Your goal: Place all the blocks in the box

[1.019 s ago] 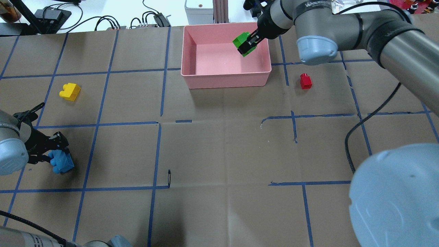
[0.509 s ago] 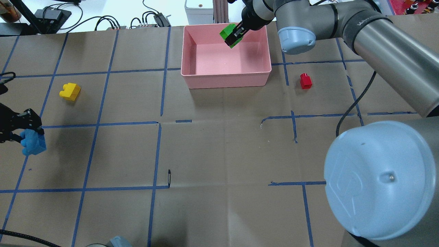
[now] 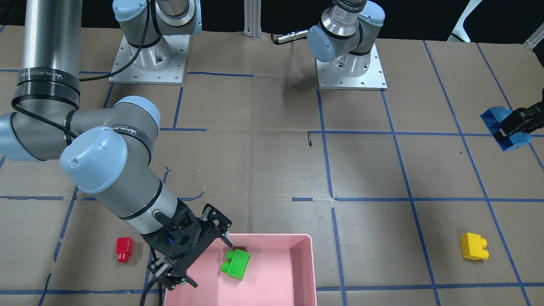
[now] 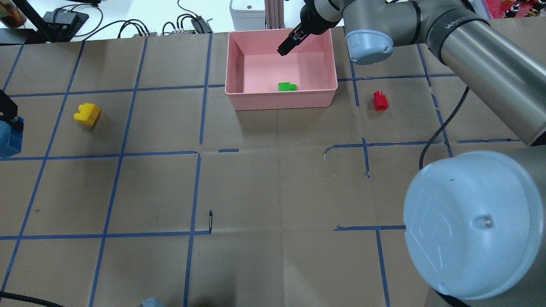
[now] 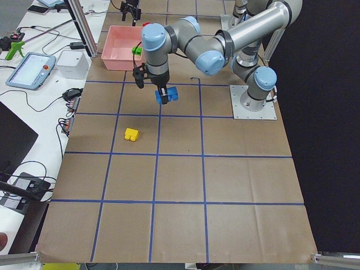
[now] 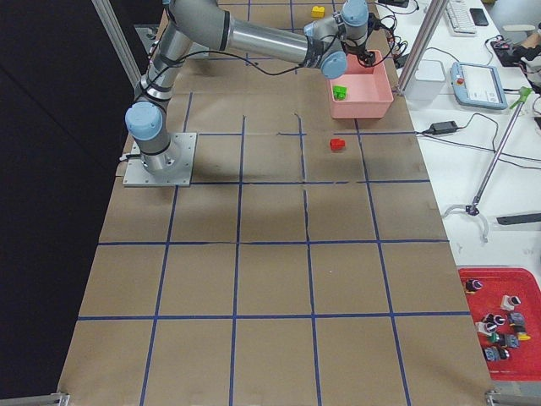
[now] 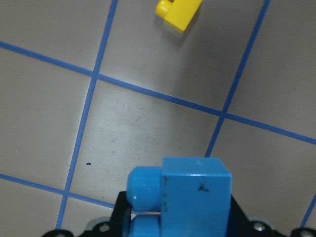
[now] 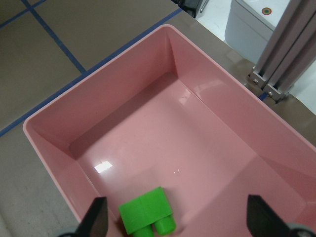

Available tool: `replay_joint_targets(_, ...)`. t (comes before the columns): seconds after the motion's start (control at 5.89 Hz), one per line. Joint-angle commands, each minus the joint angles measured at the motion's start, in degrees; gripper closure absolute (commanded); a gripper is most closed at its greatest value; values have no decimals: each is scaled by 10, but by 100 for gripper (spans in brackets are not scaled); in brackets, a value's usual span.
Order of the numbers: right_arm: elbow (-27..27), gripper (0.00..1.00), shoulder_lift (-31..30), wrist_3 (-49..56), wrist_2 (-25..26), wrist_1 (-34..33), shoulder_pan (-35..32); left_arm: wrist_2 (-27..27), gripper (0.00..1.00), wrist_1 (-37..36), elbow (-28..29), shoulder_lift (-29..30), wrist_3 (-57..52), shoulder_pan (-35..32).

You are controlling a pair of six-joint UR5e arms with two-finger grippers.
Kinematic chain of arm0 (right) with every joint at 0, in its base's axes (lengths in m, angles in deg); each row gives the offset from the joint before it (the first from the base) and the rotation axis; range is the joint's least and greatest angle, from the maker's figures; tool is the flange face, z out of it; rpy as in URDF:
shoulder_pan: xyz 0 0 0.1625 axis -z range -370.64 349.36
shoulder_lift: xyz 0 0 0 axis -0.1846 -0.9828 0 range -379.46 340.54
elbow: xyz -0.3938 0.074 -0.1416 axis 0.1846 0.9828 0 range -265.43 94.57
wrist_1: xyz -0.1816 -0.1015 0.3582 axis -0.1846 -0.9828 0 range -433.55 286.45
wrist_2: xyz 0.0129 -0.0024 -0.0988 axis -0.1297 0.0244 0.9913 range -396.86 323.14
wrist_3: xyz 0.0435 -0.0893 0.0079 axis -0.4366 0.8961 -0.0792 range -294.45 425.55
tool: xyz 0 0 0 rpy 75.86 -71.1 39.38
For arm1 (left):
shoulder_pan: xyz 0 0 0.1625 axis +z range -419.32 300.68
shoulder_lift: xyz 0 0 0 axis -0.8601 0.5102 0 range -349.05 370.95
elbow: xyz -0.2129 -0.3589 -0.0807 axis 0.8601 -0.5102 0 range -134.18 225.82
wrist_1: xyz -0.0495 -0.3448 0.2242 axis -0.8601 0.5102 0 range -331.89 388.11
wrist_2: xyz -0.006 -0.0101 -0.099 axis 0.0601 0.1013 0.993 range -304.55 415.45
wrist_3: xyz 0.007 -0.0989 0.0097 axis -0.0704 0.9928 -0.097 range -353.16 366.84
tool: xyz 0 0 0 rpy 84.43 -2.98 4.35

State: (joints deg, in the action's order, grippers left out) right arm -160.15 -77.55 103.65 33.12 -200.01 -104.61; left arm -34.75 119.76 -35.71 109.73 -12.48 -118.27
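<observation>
The green brick [image 4: 286, 87] lies loose on the floor of the pink tray [image 4: 281, 102], near its front wall; it also shows in the right wrist view [image 8: 147, 211]. My right gripper [image 4: 286, 44] hangs open and empty above the tray. My left gripper [image 3: 512, 125] is shut on the blue brick [image 3: 503, 127] and holds it above the table at the far left edge; the brick shows at the bottom middle of the left wrist view [image 7: 195, 190]. The yellow brick [image 4: 87, 114] lies on the table at the left. The red brick [image 4: 380, 101] lies just right of the tray.
Brown paper with a blue tape grid covers the table. Cables and a white device [image 4: 247, 10] lie behind the tray, past the table's far edge. The right arm's large elbow [image 4: 469, 226] blocks the overhead view's lower right.
My right gripper moved left over the tray, then opened, and the green brick dropped onto the tray floor. My left gripper carried the blue brick up off the table, to the view's left edge.
</observation>
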Motion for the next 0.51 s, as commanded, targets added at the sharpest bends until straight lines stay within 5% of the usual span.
replay_joint_targets(0.0, -60, 0, -67, -102, 102, 95, 82, 39, 85, 5, 44, 35, 0, -78)
replay_joint_targets(0.34, -159, 8, -85, -251, 158, 42, 113, 79, 85, 9, 173, 149, 14, -192)
